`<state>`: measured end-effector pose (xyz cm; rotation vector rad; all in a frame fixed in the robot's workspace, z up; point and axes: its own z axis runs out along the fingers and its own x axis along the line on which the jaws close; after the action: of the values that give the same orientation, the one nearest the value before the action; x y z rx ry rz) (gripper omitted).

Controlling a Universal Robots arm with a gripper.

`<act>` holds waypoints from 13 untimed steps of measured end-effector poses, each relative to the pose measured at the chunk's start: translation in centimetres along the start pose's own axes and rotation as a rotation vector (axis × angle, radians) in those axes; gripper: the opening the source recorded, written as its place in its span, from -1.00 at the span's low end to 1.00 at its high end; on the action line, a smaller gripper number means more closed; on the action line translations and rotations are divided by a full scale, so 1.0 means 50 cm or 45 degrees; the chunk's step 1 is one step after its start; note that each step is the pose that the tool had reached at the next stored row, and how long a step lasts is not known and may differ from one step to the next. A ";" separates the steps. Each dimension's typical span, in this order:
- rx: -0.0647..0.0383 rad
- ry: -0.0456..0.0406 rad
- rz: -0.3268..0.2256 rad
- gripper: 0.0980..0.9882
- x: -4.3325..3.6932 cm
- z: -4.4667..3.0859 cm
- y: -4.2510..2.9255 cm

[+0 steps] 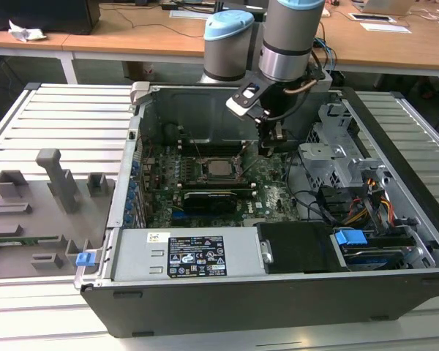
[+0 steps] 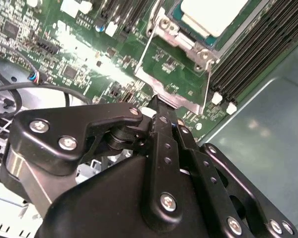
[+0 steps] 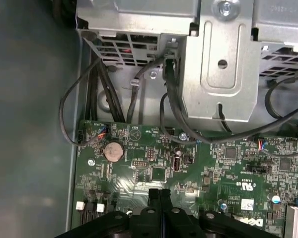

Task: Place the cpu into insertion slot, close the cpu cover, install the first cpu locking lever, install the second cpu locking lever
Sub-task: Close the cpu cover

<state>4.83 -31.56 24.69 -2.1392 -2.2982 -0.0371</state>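
- Black gripper [image 2: 156, 101] arms, studded with screws, crowd the foreground in the second wrist view. The two fingers meet in a narrow point, jaws together, with nothing seen between them.
- Just past that point is the free end of the raised, open cover, with the socket farther off on the green circuit board [image 2: 174, 64]. Whether the tip touches the metal cannot be told.
- The chip [image 2: 213, 15], pale and square, lies flat in the socket. In the exterior view it sits near the middle of the open computer case [image 1: 278, 307], just beside the lowered arm.
- The cover [image 2: 186, 42], a silvery frame, stands open, tilted away from the chip toward the gripper.
- The two thin bars reaching from the socket to the gripper are the sides of the open cover. Whether either locking lever is hooked down cannot be told.
- My reading is that seating the chip looks done, but the cover is yet to be closed. Closing the cover seems to be the step in hand, since the closed tip sits by the cover's free edge.
- That work would likely call for a small, accurate push on the cover's free edge, guiding it down over the chip without scraping the tiny parts nearby.
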 end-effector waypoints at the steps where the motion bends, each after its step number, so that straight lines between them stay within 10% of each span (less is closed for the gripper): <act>1: 0.000 0.000 0.000 -0.98 0.000 0.000 -0.001; 13: 0.000 0.000 0.000 -0.98 0.003 0.001 -0.046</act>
<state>2.54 -31.55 24.62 -2.1392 -2.2982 -0.0372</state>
